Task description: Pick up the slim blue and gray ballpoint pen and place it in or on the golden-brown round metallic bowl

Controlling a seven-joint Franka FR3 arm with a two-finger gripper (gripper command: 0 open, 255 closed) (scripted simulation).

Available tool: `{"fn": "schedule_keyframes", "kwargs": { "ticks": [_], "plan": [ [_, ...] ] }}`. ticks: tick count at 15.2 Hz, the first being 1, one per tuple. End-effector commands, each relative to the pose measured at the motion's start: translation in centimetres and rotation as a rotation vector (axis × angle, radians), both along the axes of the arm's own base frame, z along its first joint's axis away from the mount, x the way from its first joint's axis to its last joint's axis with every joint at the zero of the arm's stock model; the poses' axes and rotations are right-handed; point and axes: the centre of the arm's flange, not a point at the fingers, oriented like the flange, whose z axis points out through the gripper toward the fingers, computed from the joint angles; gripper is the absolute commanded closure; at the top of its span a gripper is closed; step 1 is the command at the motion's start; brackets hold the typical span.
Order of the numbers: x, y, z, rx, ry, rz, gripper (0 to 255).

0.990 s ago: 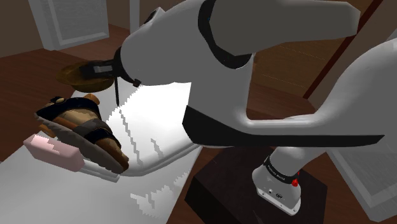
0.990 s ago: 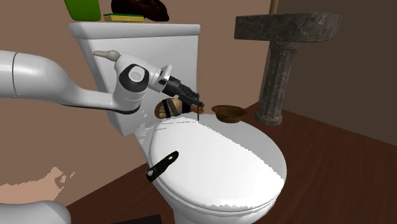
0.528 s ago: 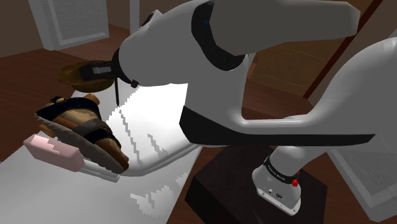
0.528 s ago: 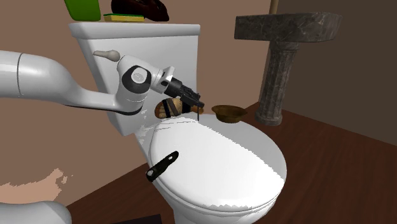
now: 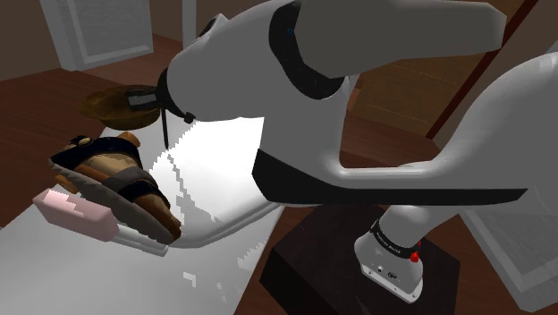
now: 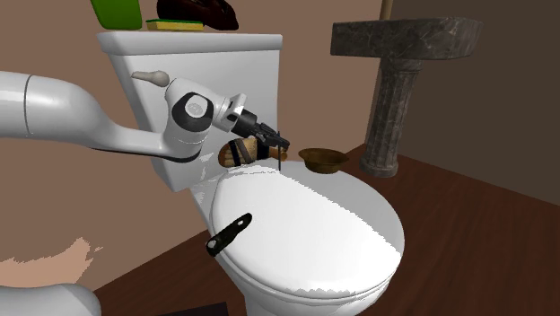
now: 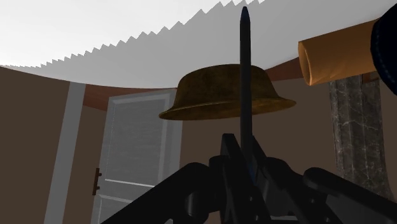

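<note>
Our pincer (image 7: 245,167) is clamped on one end of the slim dark pen (image 7: 244,70), so the shaft sticks straight out past the fingertips. We judge that this leaves the free tip clear to go into the golden-brown bowl (image 7: 216,95) first. In the second exterior view the pen hangs down from the pincer above the white toilet lid (image 6: 341,233), close to the bowl but short of its rim on that view's left, so we reckon it must travel a little farther before any release.
</note>
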Motion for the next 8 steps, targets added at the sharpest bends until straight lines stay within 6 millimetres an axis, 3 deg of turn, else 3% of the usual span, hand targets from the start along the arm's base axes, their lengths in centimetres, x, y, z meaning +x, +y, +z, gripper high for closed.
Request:
{"fn": "schedule_keyframes", "kwargs": {
  "ticks": [1,3,8],
  "plan": [
    [0.0,0.0,0.0,0.000,0.000,0.000,255],
    [0.0,0.0,0.0,0.000,0.000,0.000,255],
    [0.0,0.0,2.6,0.000,0.000,0.000,255]
  ]
}}
